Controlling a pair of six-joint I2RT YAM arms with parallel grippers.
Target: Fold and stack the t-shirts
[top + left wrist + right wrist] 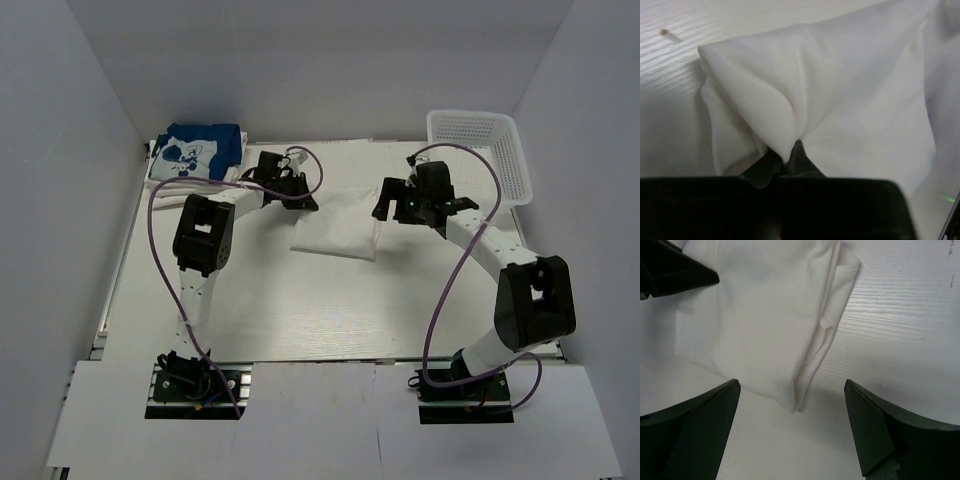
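A folded white t-shirt (338,228) lies in the middle of the table. My left gripper (300,192) is shut on its left edge and pinches a bunched fold of cloth (785,125). My right gripper (392,205) is open and empty just above the shirt's right edge; the shirt's corner (805,385) lies between its fingertips (715,410). A folded blue t-shirt with a white cartoon print (200,150) rests on folded white cloth (160,172) at the back left.
A white plastic mesh basket (480,150) stands at the back right. White walls enclose the table on three sides. A small brown speck (664,33) lies on the table near the shirt.
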